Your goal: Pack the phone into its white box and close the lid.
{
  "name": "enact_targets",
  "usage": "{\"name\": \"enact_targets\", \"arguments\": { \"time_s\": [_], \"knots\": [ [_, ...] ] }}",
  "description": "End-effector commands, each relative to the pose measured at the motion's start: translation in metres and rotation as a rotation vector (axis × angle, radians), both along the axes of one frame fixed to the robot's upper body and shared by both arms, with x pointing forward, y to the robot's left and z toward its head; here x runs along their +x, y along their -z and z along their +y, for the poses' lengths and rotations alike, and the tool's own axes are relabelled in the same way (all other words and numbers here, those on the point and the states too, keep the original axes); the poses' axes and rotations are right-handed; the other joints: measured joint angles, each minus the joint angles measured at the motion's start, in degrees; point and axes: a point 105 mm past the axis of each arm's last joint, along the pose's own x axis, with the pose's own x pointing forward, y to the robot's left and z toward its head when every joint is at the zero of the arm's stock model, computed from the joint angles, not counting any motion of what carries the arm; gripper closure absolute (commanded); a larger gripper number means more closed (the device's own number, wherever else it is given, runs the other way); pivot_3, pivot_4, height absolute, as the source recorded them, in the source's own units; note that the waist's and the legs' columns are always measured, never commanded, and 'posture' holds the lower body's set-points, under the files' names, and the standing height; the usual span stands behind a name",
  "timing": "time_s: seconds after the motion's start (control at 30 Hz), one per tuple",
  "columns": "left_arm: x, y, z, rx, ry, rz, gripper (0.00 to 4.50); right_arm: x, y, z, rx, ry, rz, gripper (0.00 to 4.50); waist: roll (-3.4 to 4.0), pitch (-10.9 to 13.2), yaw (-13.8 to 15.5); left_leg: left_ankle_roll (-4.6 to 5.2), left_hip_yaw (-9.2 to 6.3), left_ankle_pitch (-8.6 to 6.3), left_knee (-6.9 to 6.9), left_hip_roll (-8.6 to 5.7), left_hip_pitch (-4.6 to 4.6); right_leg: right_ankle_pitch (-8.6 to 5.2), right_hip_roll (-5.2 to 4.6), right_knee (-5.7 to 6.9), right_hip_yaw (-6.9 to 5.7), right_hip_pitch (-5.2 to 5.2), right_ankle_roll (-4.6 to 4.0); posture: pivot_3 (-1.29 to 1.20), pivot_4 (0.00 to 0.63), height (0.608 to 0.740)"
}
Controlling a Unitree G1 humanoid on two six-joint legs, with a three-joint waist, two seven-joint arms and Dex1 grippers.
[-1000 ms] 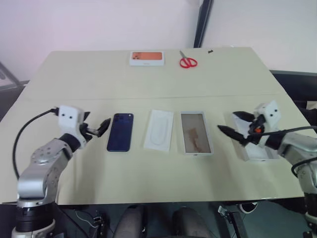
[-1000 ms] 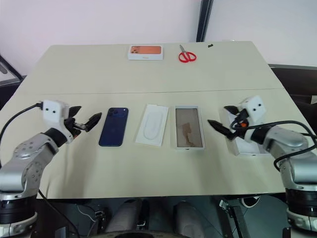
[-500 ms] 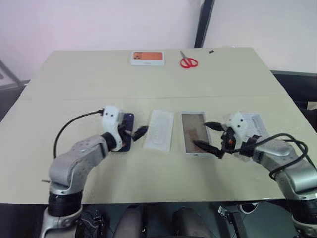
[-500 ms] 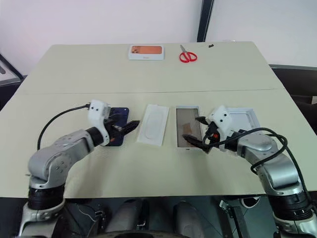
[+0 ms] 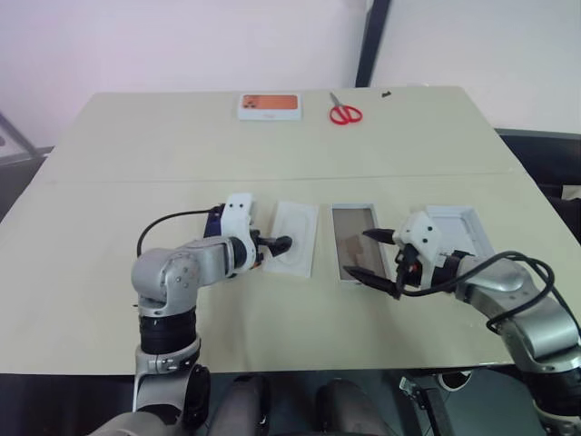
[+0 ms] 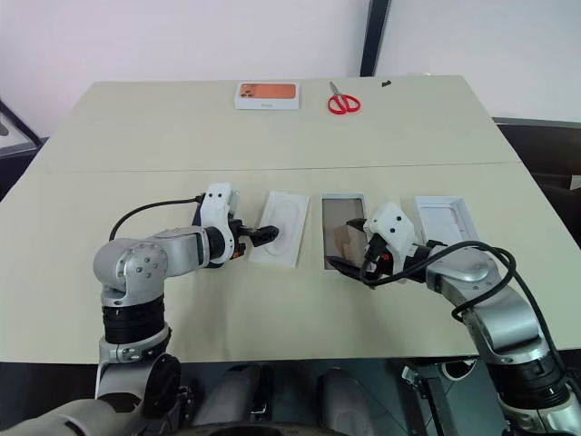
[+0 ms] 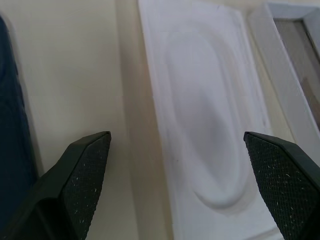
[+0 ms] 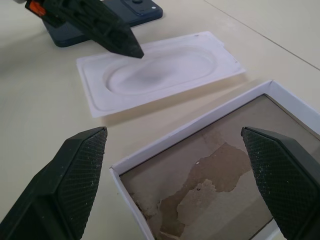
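The navy phone (image 8: 136, 7) lies left of a thin white insert (image 5: 298, 234), mostly hidden behind my left arm; one edge of the phone (image 7: 11, 150) shows in the left wrist view. My left gripper (image 5: 280, 251) is open, low over the insert's left edge, holding nothing. The white box (image 5: 350, 243), with its torn tan floor up, lies right of the insert. Over the box's near end hangs my right gripper (image 5: 356, 252), open and empty. The lid (image 5: 458, 229) lies inside-up to the right of the box, partly behind my right wrist.
At the table's far edge lie a white box with an orange picture (image 5: 270, 106) and red scissors (image 5: 345, 113). A black cable loops off my left wrist (image 5: 168, 227). Bare tabletop spreads in front of the row of things.
My left gripper swung right from the phone's left side, across the phone, to the insert's edge. My right gripper moved left off the lid to the box. Both stayed open.
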Motion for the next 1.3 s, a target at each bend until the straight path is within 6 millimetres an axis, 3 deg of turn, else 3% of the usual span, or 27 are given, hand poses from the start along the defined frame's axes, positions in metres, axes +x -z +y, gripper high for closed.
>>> {"name": "enact_targets", "arguments": {
  "time_s": [0.03,0.27,0.3,0.37,0.6,0.83,1.07,1.27,1.3],
  "knots": [
    [0.001,-0.005,-0.005,-0.041,0.024,0.021,0.02,-0.005,-0.012,0.005,0.005,-0.017,-0.062,0.01,0.00,0.00,0.03,0.00,0.00,0.00,0.01,0.00,0.00,0.00,0.00,0.00,0.00,0.00,0.00,0.00,0.150,0.740],
    [0.004,-0.004,-0.019,-0.120,0.049,0.080,0.02,-0.005,-0.012,0.007,0.010,-0.008,-0.073,0.01,-0.01,0.00,0.47,-0.03,0.00,0.02,0.02,-0.01,0.00,0.00,0.00,0.00,0.00,0.01,0.01,0.00,0.150,0.740],
    [0.005,-0.005,-0.020,-0.130,0.047,0.082,0.26,-0.005,-0.012,0.007,0.010,-0.007,-0.075,0.00,-0.01,0.00,0.64,-0.04,0.00,0.02,0.02,-0.01,0.00,0.00,0.00,0.00,0.00,0.01,0.01,0.00,0.150,0.740],
    [0.006,-0.006,-0.019,-0.153,0.034,0.083,0.83,-0.004,-0.013,0.007,0.010,-0.005,-0.078,0.00,-0.01,0.01,0.88,-0.05,0.00,0.03,0.02,0.00,0.00,0.00,0.00,0.00,0.00,0.00,0.01,0.00,0.150,0.740],
    [0.006,-0.006,-0.016,-0.183,0.023,0.089,4.28,-0.005,-0.015,0.009,0.000,-0.022,-0.081,0.00,-0.06,0.03,1.05,-0.07,0.00,0.04,0.02,0.00,0.00,0.00,0.00,0.00,0.00,0.00,0.01,0.00,0.150,0.740],
    [0.006,-0.018,-0.009,-0.327,0.018,0.071,4.40,-0.013,-0.016,0.007,-0.112,-0.115,-0.069,0.00,-0.07,0.04,1.04,-0.08,0.00,0.04,0.02,-0.01,0.00,0.00,0.00,0.00,0.00,0.00,0.01,0.00,0.150,0.740],
    [0.008,-0.025,-0.002,-0.483,0.007,0.080,4.40,-0.020,-0.001,0.006,-0.296,-0.269,-0.033,0.00,-0.17,0.10,1.05,-0.11,-0.02,0.06,0.02,0.00,0.00,0.00,0.01,0.00,-0.02,0.00,0.01,0.00,0.150,0.740],
    [0.006,-0.027,-0.006,-0.505,0.030,0.080,4.40,-0.005,0.017,-0.004,-0.394,-0.269,-0.014,0.00,-0.32,0.18,1.10,-0.12,-0.03,0.06,0.05,0.00,0.00,0.00,0.01,-0.01,-0.02,0.01,0.01,0.00,0.150,0.740],
    [0.006,-0.027,-0.006,-0.509,0.029,0.080,4.46,-0.004,0.019,-0.005,-0.409,-0.273,-0.015,0.25,-0.32,0.19,1.09,-0.12,-0.03,0.06,0.05,0.00,0.00,0.00,0.01,-0.01,-0.02,0.01,0.01,0.00,0.150,0.740]
  ]
}}
